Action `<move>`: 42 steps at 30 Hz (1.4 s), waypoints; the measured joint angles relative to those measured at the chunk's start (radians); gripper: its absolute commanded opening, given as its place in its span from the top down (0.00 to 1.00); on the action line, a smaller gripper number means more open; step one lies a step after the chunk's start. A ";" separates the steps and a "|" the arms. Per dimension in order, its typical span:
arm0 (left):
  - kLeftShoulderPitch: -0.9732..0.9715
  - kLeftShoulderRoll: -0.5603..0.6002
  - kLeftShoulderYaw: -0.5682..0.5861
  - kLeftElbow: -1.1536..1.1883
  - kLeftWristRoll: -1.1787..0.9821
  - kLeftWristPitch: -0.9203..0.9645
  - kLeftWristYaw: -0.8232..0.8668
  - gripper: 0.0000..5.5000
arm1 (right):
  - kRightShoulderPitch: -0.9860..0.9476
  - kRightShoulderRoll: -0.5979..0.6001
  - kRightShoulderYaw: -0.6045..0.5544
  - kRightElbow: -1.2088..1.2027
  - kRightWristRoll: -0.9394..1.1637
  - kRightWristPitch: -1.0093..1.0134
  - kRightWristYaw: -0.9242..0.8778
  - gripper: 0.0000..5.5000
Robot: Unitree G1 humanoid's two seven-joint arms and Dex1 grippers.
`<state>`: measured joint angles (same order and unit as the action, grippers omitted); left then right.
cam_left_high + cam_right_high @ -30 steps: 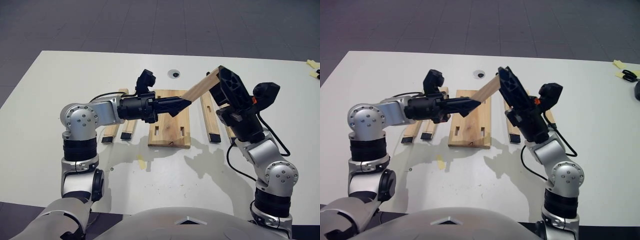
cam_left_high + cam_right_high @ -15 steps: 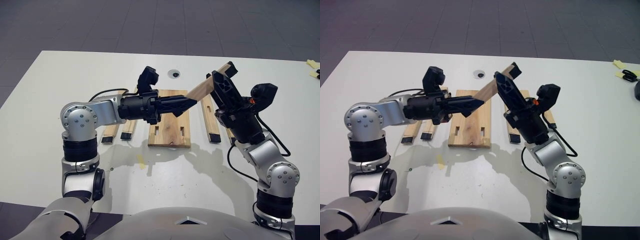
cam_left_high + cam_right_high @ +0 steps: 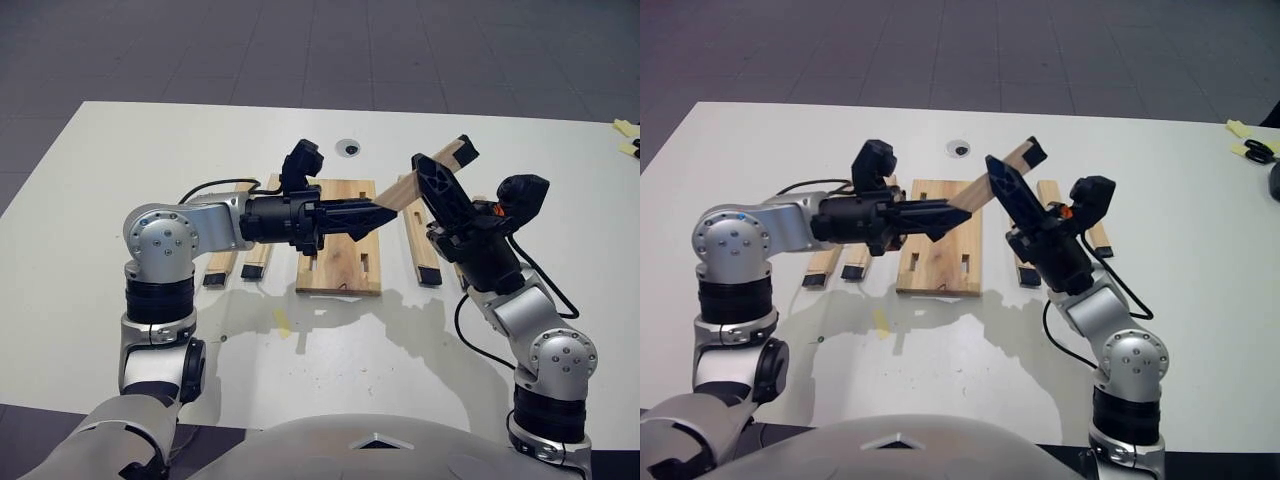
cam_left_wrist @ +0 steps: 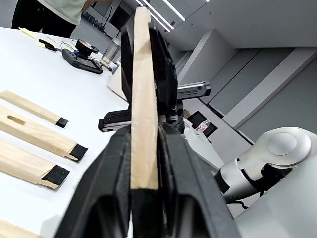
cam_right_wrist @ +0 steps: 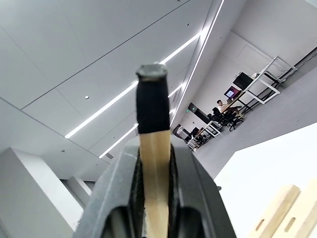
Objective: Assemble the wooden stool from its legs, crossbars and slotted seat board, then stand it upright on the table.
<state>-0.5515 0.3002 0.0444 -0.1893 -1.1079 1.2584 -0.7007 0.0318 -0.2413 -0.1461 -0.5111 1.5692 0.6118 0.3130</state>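
A wooden crossbar (image 3: 415, 180) with black tips (image 3: 465, 150) hangs slanted above the table, held at both ends. My left gripper (image 3: 380, 210) is shut on its lower black-tipped end, seen close in the left wrist view (image 4: 144, 163). My right gripper (image 3: 432, 182) is shut on it farther up (image 5: 156, 198), below the upper black tip (image 5: 151, 94). The slotted seat board (image 3: 340, 260) lies flat beneath them. Two wooden pieces (image 3: 222, 262) lie left of the board, and more pieces (image 3: 420, 245) lie right of it.
A round hole (image 3: 348, 147) sits in the white table (image 3: 120, 160) behind the board. A yellow scrap (image 3: 283, 322) lies in front of it. Small yellow items (image 3: 626, 128) and dark tools (image 3: 1260, 150) lie at the far right edge.
My right gripper has slid down the crossbar toward the left gripper, so the upper black tip now sticks out past it. The left gripper has shifted slightly right with the lower end.
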 measured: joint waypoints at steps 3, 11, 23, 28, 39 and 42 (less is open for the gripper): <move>-0.002 0.009 0.007 0.031 0.031 -0.034 0.014 0.63 | -0.002 0.013 0.003 -0.003 -0.087 -0.037 -0.019 0.92; -0.066 0.024 0.202 0.140 0.070 -0.183 0.154 0.39 | 0.032 0.041 -0.030 0.058 -0.511 -0.195 -0.169 0.92; -0.050 0.027 0.131 0.186 0.387 -0.424 0.313 0.05 | -0.104 0.040 0.000 0.370 -1.077 -0.414 -0.256 0.92; -0.029 0.027 0.115 0.212 0.421 -0.445 0.293 0.02 | -0.128 0.070 -0.002 0.467 -1.127 -0.485 -0.204 0.92; -0.009 0.031 0.128 0.225 0.448 -0.455 0.280 0.02 | -0.183 0.134 -0.006 0.522 -1.124 -0.492 -0.170 0.92; -0.009 0.031 0.130 0.226 0.450 -0.459 0.276 0.02 | -0.186 0.147 -0.008 0.556 -1.144 -0.509 -0.171 0.92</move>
<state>-0.5605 0.3313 0.1744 0.0366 -0.6582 0.7989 -0.4246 -0.1539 -0.0946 -0.1543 0.0450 0.4256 0.1032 0.1425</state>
